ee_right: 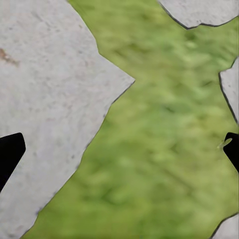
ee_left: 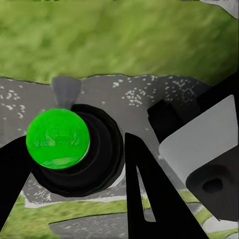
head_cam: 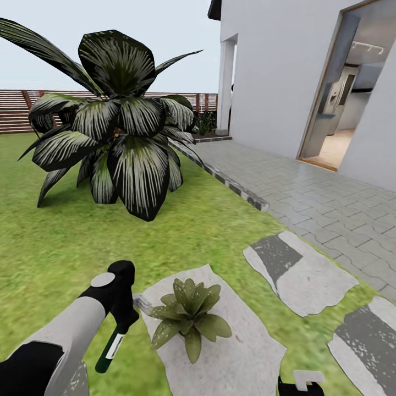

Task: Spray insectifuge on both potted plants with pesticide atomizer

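1. Left end effector (head_cam: 122,313), black, is gripping the slim dark green-black pesticide atomizer w/ white strip (head_cam: 111,346). Bottle is hanging base-down and tilted, head up at the fingers. Left wrist view is looking along the bottle: round bright-green end (ee_left: 58,139) inside a black ring, fingers (ee_left: 149,199) closed either side. Judged clamped on it.
2. Atomizer is sitting just beside the small low potted plant w/ pointed green leaves (head_cam: 190,316), on its left in head view. Probably held close so spray reaches the leaves; the nozzle is pointing towards the plant.
3. Plant is standing on a pale grey irregular stepping stone (head_cam: 242,352) in the green grass lawn (head_cam: 66,242). Pot is hidden under the leaves.
4. Right end effector: two black fingertips (ee_right: 10,154) at opposite edges of the right wrist view, wide apart, nothing between. It is facing down over stone and grass; appears idle, parked clear of the working arm.
5. Surroundings: big striped-leaf palm plant (head_cam: 118,132) farther back on the lawn, brown slatted fence (head_cam: 16,110) behind, grey paved patio (head_cam: 330,203) and white house wall (head_cam: 275,71) to the right.
6. Judgement: pick-up done; spraying of this plant is the step in hand. Coverage not verifiable, small grey spray cone visible from the atomizer's head towards the plant.
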Motion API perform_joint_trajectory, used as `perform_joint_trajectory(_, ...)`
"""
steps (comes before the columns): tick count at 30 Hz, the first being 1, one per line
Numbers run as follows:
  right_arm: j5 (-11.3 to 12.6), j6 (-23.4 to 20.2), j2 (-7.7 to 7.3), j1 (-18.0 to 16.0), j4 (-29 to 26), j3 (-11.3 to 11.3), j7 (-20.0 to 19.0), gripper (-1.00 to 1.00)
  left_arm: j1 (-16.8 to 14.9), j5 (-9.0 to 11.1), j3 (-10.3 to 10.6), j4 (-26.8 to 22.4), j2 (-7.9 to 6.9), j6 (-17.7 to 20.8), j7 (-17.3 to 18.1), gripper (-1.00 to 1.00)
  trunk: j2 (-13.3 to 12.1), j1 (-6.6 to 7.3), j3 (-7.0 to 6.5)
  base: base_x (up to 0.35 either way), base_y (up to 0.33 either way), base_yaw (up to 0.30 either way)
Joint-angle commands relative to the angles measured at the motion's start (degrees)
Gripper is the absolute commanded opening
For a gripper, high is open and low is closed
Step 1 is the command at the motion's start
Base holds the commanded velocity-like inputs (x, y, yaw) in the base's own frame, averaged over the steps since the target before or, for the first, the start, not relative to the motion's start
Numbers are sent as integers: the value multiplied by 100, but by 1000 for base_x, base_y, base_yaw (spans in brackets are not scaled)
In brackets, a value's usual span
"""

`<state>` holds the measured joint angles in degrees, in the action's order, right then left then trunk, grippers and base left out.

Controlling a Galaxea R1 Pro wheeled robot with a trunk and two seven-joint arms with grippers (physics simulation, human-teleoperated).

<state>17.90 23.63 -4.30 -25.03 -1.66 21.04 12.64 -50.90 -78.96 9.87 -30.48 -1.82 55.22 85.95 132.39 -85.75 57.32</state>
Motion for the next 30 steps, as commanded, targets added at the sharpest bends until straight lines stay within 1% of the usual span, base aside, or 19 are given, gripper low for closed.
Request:
perform_joint_trajectory(1, 44, 10, 0, -2, -1, 49, 19, 100, 8, -24, 22, -24, -3, 59, 27, -100, 2, 1, 5, 0, 0, 0)
perform_joint_trajectory(5, 46, 10, 8, -2, -1, 57, 23, 100, 16, -15, -11, -37, -2, 59, 6, -100, 2, 1, 5, 0, -74, 110)
perform_joint_trajectory(14, 47, 10, 8, -2, -1, 58, 23, 100, 13, -15, -38, -46, -2, 59, 0, -100, 2, 1, 5, -40, -262, 255)
perform_joint_trajectory(17, 47, 10, 8, -2, -1, 58, 19, 100, 14, -16, -31, -49, -2, 59, -6, -100, 2, 1, 5, -114, -255, 36)
perform_joint_trajectory(26, 47, 10, 8, -2, -1, 58, 24, 100, 15, -18, -23, -54, -2, 59, 0, -100, 2, 1, 5, -7, -271, 3)
perform_joint_trajectory(30, 47, 10, 8, -2, -1, 58, 24, 100, 15, -21, -20, -54, -9, 59, -4, -100, 2, 1, 5, 0, -273, 142)
